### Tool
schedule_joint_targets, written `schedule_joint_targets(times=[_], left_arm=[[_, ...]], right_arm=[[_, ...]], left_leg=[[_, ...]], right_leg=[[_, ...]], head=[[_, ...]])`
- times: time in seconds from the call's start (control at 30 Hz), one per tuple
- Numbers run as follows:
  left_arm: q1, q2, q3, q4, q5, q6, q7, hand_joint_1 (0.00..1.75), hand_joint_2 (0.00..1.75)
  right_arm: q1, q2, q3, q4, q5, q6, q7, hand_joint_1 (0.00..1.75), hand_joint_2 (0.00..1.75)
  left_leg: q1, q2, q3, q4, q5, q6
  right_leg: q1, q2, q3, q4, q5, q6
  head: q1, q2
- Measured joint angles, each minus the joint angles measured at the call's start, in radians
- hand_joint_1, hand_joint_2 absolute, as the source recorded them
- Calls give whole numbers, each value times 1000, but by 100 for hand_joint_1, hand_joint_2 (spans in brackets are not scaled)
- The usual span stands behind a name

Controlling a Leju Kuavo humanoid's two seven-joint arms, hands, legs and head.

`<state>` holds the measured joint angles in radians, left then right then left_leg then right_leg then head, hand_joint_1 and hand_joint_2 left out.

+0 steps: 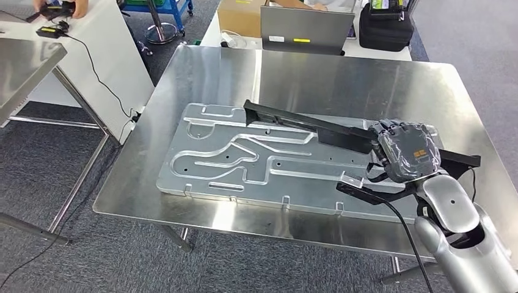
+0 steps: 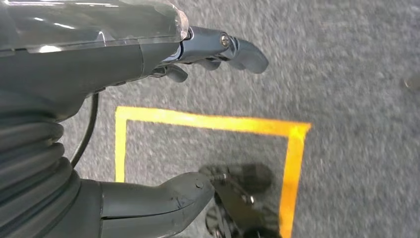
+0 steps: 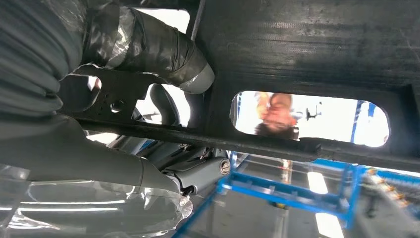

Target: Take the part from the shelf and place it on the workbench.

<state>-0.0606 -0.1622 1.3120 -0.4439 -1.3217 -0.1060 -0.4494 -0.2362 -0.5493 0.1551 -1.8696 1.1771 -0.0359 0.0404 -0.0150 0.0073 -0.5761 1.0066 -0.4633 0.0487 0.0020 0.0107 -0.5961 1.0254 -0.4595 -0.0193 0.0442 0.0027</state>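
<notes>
Your right hand (image 1: 408, 149) grips the long black part (image 1: 305, 124) over the workbench (image 1: 342, 79); left hand (image 2: 148, 124) hangs empty, fingers apart

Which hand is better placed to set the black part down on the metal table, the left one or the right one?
The right hand: it already holds the black part over the metal table. The left hand hangs empty above the carpet floor.

Long black part (image 1: 317, 126) with cut-out slots; held slantwise above shiny steel workbench (image 1: 317, 76).
</notes>
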Motion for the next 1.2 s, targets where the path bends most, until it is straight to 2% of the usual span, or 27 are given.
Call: schedule_joint_targets(times=[0.07, 0.1, 0.17, 0.2, 0.23, 0.27, 0.3, 0.33, 0.37, 0.4, 0.43, 0.53, 0.57, 0.6, 0.63, 0.7, 0.73, 0.77, 0.8, 0.87, 0.93, 0.97, 1.0, 1.07, 1.1, 1.13, 1.2], left_arm=[[-1, 4, -10, 7, 1, 4, -1, 0, 175], [-3, 4, -15, 11, 2, 6, -1, 0, 175], [-8, 6, -23, 19, 3, 10, -2, 0, 175], [-10, 6, -25, 23, 3, 12, -2, 0, 175], [-11, 6, -29, 27, 3, 13, -2, 0, 175], [-11, 6, -34, 31, 4, 15, -2, 0, 175], [-11, 6, -38, 35, 4, 17, -2, 0, 175], [-11, 6, -43, 38, 6, 18, -2, 0, 175], [-12, 8, -46, 40, 8, 20, -2, 0, 175], [-13, 9, -48, 42, 10, 21, -2, 0, 175], [-13, 10, -50, 43, 12, 23, -2, 0, 175], [-12, 12, -57, 47, 14, 26, -2, 0, 175], [-11, 12, -60, 48, 14, 26, -2, 0, 175], [-11, 12, -62, 48, 15, 27, -2, 0, 175], [-11, 12, -64, 48, 15, 27, -2, 0, 175], [-10, 12, -66, 48, 15, 28, -2, 0, 175], [-8, 12, -67, 48, 16, 28, -2, 0, 175], [-7, 12, -68, 49, 17, 28, -2, 0, 175], [-5, 12, -68, 49, 18, 28, -2, 0, 175], [-4, 13, -69, 49, 21, 29, -1, 0, 175], [-4, 14, -70, 49, 24, 29, -1, 0, 175], [-2, 14, -70, 49, 26, 29, 0, 0, 175], [0, 14, -70, 49, 27, 29, 0, 0, 131], [2, 14, -70, 49, 31, 29, 0, 0, 44], [2, 14, -71, 49, 32, 29, 0, 0, 0], [2, 13, -71, 49, 34, 29, -1, 0, 0], [4, 13, -71, 49, 39, 27, -2, 0, 0]], right_arm=[[-52, -37, 34, 42, 28, 4, -27, 175, 175], [-83, -53, 54, 66, 41, 7, -41, 175, 175], [-142, -77, 97, 121, 62, 15, -63, 175, 175], [-163, -85, 119, 149, 68, 17, -70, 175, 175], [-177, -89, 142, 176, 70, 16, -74, 175, 175], [-187, -92, 166, 201, 70, 14, -76, 175, 175], [-194, -92, 189, 224, 68, 10, -76, 175, 175], [-197, -92, 209, 243, 66, 7, -76, 175, 175], [-199, -92, 227, 263, 63, 3, -75, 175, 175], [-198, -93, 242, 280, 60, -1, -74, 175, 175], [-195, -94, 255, 296, 57, -5, -72, 175, 175], [-178, -97, 282, 330, 45, -21, -70, 175, 175], [-176, -97, 288, 336, 43, -25, -70, 175, 175], [-175, -97, 293, 341, 41, -28, -69, 175, 175], [-174, -97, 297, 345, 40, -29, -69, 175, 175], [-174, -97, 306, 351, 39, -29, -69, 175, 175], [-173, -97, 310, 354, 38, -28, -69, 175, 175], [-172, -97, 313, 357, 36, -28, -68, 175, 175], [-170, -97, 315, 360, 33, -28, -67, 175, 175], [-158, -96, 314, 365, 24, -31, -61, 175, 175], [-135, -94, 309, 370, 18, -41, -52, 87, 87], [-122, -92, 305, 373, 16, -47, -49, 44, 44], [-107, -91, 302, 375, 16, -51, -47, 0, 0], [-70, -88, 296, 379, 15, -55, -48, 0, 0], [-51, -86, 293, 381, 15, -56, -48, 0, 0], [-34, -85, 290, 383, 14, -57, -48, 0, 0], [-5, -79, 282, 385, 13, -60, -47, 0, 0]], left_leg=[[6, 0, 13, -24, 18, 5], [11, 1, 19, -36, 25, 6], [15, 2, 23, -42, 27, 6], [18, 2, 23, -42, 26, 5], [21, 2, 24, -40, 23, 2], [25, 1, 25, -38, 20, -2], [31, 0, 27, -32, 15, -8], [36, -1, 29, -25, 8, -16], [39, -3, 27, -14, 0, -26], [40, -5, 25, -5, -7, -35], [39, -7, 23, 1, -12, -43], [40, -8, 23, 6, -21, -58], [42, -8, 19, 21, -33, -61], [43, -8, 7, 53, -54, -63], [43, -8, -19, 111, -85, -64], [41, -8, -86, 248, -144, -62], [40, -8, -111, 296, -156, -60], [39, -8, -117, 303, -147, -55], [36, -8, -104, 272, -121, -49], [30, -9, -36, 133, -56, -34], [23, -9, 13, 36, -26, -27], [20, -8, 19, 23, -26, -27], [20, -7, 21, 19, -23, -26], [23, -5, 25, 7, -13, -16], [26, -4, 26, 0, -7, -9], [27, -3, 25, -4, -2, -4], [25, -2, 20, -4, 0, 0]], right_leg=[[-1, -3, -5, 13, -13, 12], [-2, -4, -19, 46, -34, 18], [-13, -5, -78, 163, -90, 32], [-19, -5, -109, 221, -109, 40], [-26, -5, -129, 253, -111, 48], [-32, -6, -131, 249, -94, 56], [-39, -8, -111, 204, -59, 64], [-46, -11, -80, 136, -21, 72], [-47, -12, -50, 73, 3, 77], [-47, -12, -29, 30, 16, 76], [-45, -10, -22, 12, 15, 70], [-40, -7, -23, 17, 5, 42], [-40, -7, -20, 17, 3, 33], [-40, -8, -17, 15, 3, 26], [-38, -9, -15, 14, 1, 19], [-31, -10, -13, 14, -1, 13], [-27, -10, -12, 14, -1, 11], [-24, -10, -11, 14, -1, 10], [-21, -9, -9, 14, -1, 10], [-17, -10, -4, 15, -2, 11], [-13, -10, -1, 15, -3, 17], [-12, -10, -1, 14, -2, 21], [-11, -10, 1, 12, 0, 28], [-14, -10, 1, 16, -7, 38], [-14, -10, -8, 37, -24, 43], [-16, -10, -28, 79, -53, 46], [-18, -10, -86, 202, -117, 51]], head=[[0, 0], [0, 0], [1, 0], [1, 0], [1, 0], [1, 0], [1, 0], [1, 0], [1, 0], [1, 0], [0, 0], [-1, 0], [-1, 0], [-1, 0], [-1, 0], [-1, 0], [-1, 0], [-1, 0], [-1, 0], [-1, 0], [-1, 0], [0, 0], [0, 0], [0, 0], [0, 0], [0, 0], [0, 0]])
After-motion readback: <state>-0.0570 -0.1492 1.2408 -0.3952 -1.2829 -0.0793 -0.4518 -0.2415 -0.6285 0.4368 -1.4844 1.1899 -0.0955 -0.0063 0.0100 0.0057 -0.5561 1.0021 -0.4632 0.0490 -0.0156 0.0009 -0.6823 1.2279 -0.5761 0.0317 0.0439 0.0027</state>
